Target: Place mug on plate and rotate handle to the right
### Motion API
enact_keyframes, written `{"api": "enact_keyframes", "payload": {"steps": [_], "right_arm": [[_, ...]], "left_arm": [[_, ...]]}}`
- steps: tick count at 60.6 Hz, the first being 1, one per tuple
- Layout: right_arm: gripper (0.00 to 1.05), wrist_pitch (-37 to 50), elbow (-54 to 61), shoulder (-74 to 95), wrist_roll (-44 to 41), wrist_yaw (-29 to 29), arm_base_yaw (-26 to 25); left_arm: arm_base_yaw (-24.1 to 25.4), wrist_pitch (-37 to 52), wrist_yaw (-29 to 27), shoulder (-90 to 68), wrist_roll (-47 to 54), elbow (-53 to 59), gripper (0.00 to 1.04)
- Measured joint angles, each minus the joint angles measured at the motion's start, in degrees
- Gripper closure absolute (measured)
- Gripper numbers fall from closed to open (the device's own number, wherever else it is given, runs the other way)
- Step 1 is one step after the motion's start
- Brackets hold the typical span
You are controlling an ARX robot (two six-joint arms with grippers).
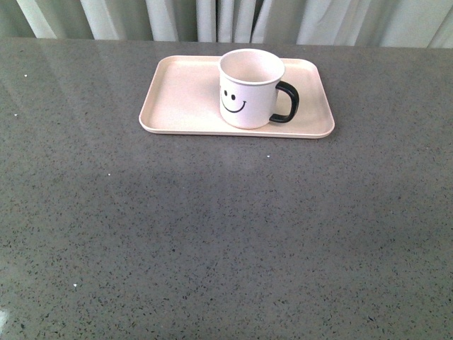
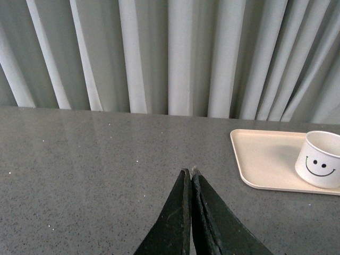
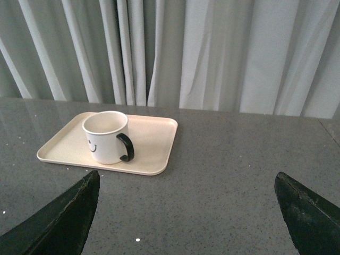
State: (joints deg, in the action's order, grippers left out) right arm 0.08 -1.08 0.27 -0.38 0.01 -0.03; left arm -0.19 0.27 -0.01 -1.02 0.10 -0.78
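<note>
Both steps are looking done to me: mug [image 1: 249,88] standing on the plate [image 1: 184,99], handle [image 1: 287,103] pointing right. Left jaws are pressing together, right jaws gaping wide, both empty; nothing is calling for another grasp.

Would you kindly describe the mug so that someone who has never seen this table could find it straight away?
On the grey speckled table, near its far edge by the curtains, lies a pink-cream rectangular tray. The mug stands upright on it, the only thing there: white, with a black smiley face and a black loop handle pointing to the robot's right.
</note>
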Motion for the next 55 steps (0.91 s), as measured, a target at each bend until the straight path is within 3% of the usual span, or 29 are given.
{"api": "enact_keyframes", "payload": {"steps": [14, 32, 35, 45, 48, 50, 51, 55], "right_arm": [[0.09, 0.0, 0.0, 0.0, 0.0, 0.0, 0.0], [0.09, 0.0, 0.0, 0.0, 0.0, 0.0, 0.0], [0.09, 0.0, 0.0, 0.0, 0.0, 0.0, 0.0], [0.09, 0.0, 0.0, 0.0, 0.0, 0.0, 0.0], [0.09, 0.0, 0.0, 0.0, 0.0, 0.0, 0.0], [0.09, 0.0, 0.0, 0.0, 0.0, 0.0, 0.0], [0.09, -0.5, -0.2, 0.4, -0.3, -0.8, -0.2], [0.09, -20.7, -10.8, 17.8, -9.0, -18.6, -6.5]], "left_arm": [[0.0, -0.3, 0.0, 0.1, 0.0, 0.0, 1.02], [0.0, -0.3, 0.0, 0.1, 0.0, 0.0, 0.54], [0.0, -0.3, 0.0, 0.1, 0.0, 0.0, 0.40], [0.0, -0.3, 0.0, 0.1, 0.0, 0.0, 0.13], [0.0, -0.3, 0.0, 0.1, 0.0, 0.0, 0.08], [0.0, -0.3, 0.0, 0.1, 0.0, 0.0, 0.10], [0.0, -0.3, 0.0, 0.1, 0.0, 0.0, 0.10], [0.0, -0.3, 0.0, 0.1, 0.0, 0.0, 0.09]]}}
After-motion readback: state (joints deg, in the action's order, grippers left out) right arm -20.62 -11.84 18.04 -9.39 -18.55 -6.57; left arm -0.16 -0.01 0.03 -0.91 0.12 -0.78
